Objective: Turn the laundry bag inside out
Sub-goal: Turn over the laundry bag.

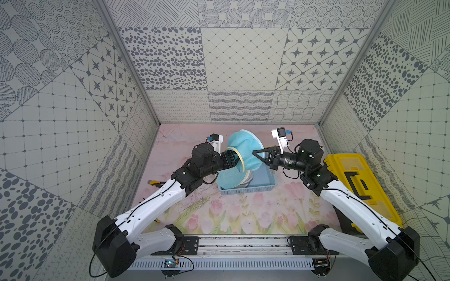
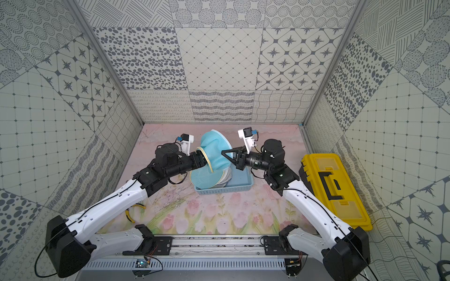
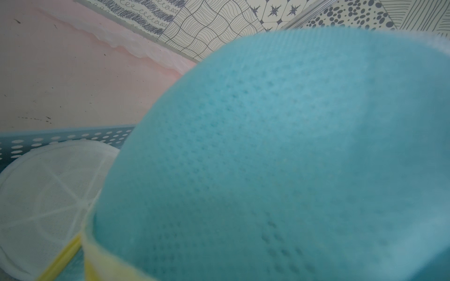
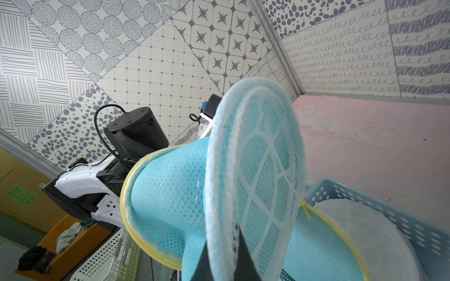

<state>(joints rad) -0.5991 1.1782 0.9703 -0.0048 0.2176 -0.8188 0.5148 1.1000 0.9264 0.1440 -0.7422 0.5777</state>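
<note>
The laundry bag (image 1: 243, 146) is light blue mesh with a yellow zip rim, and it hangs between both arms above a blue basket (image 1: 272, 183). My right gripper (image 1: 255, 152) is shut on the white-edged rim of the bag's round end panel (image 4: 263, 155); its dark fingers (image 4: 243, 262) pinch that rim from both sides. My left gripper (image 1: 231, 158) reaches into the yellow-rimmed opening (image 2: 207, 158), and the fabric hides its fingertips. Blue mesh (image 3: 267, 146) fills the left wrist view, so its jaws do not show.
The basket (image 2: 248, 185) holds white round mesh bags (image 4: 365, 231), seen also in the left wrist view (image 3: 48, 182). A yellow toolbox (image 1: 360, 175) lies along the right wall. Yellow-handled pliers (image 2: 132, 214) lie under the left arm. Patterned walls enclose three sides.
</note>
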